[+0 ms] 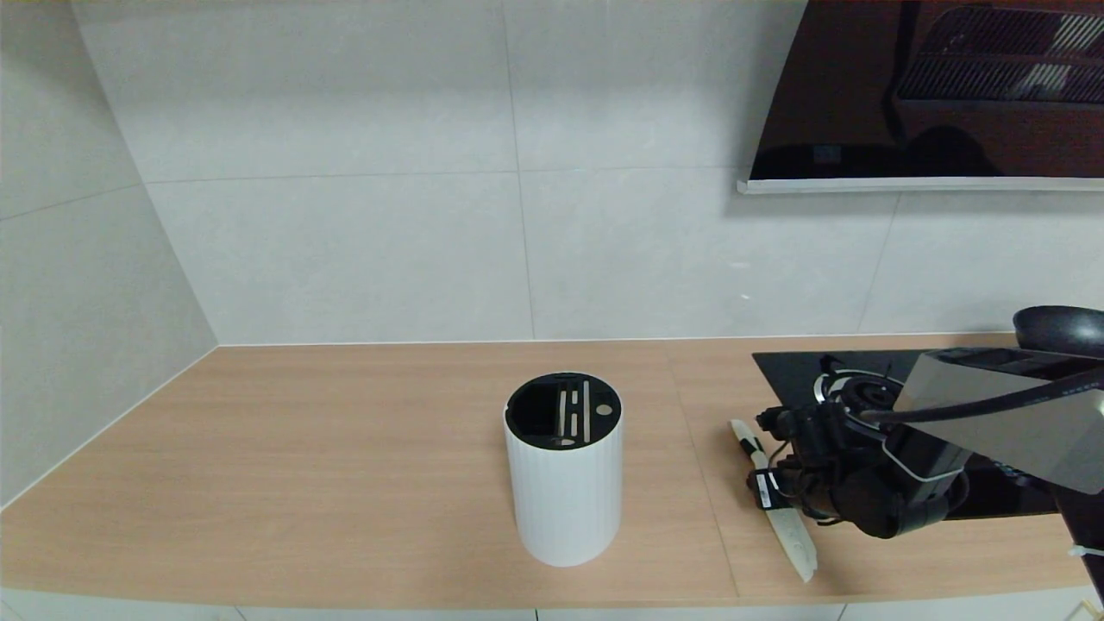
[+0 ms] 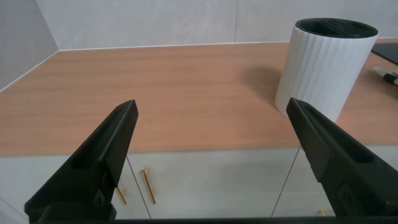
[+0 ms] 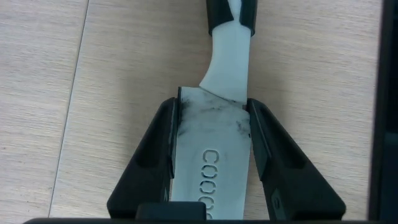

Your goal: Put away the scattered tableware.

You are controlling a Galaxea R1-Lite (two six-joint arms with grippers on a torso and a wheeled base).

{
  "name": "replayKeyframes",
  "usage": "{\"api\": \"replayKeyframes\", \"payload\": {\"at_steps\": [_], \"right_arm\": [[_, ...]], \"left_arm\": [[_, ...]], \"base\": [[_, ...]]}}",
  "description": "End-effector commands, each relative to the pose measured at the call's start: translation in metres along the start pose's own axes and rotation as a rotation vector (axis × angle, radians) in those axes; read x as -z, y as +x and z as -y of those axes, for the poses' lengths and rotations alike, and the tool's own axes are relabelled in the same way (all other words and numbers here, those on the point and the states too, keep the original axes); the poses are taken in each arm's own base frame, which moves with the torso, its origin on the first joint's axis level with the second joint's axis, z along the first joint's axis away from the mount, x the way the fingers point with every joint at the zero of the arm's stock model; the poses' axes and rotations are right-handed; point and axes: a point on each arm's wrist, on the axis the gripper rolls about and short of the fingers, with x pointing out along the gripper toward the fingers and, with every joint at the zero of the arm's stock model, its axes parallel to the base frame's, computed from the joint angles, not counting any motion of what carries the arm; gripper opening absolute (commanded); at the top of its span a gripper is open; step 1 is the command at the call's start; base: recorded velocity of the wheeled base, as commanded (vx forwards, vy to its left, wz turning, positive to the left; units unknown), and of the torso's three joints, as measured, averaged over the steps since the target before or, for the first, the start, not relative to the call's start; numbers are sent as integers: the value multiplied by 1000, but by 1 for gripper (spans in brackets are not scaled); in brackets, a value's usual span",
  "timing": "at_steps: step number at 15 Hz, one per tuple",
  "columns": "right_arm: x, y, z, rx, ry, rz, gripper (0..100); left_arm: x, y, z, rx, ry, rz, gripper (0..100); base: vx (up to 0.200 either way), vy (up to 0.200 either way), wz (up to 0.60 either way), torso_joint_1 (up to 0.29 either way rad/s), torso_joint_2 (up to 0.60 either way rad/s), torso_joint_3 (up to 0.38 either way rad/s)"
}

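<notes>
White knife [image 3: 214, 149] — inside right gripper [image 3: 213, 107], seemingly pinched

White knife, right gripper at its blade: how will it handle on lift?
Likely stiff: the white knife blade looks flat and rigid. Probably slippery, since the right gripper pinches its smooth, thin edges. It may tilt tip-down, as the grip sits on the blade near the handle.

I record the left gripper [image 2: 210, 106] held level, fingers spread wide. The right arm [image 1: 992, 410] reaches in low, wrist pitched down; the right gripper [image 3: 213, 109] has fingers pressed against both edges of the knife [image 3: 214, 149] blade
</notes>
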Motion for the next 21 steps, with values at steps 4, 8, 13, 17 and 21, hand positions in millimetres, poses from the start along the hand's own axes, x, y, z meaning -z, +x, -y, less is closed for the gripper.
{"api": "replayKeyframes", "payload": {"at_steps": [4,8,13,17,21], "right_arm": [[-36,-46,-2,-9,7,95,0],[-70,-120,-12,-64,58,161,0],[-74,-169,-21,-113,24,248,0],[-77,-192,-38,-164,-3,301,0],[-89,-216,-45,-203,-10,381,0]], "left_arm": [[0,0,0,0,0,1,100],[0,0,0,0,0,1,100],[0,0,0,0,3,1,100],[0,0,0,2,11,1,100],[-2,1,1,31,10,-6,100]], "base": [[0,0,0,0,0,0],[0,0,0,0,0,0],[0,0,0,0,0,0],[0,0,0,0,0,0],[0,0,0,0,0,0]]}}
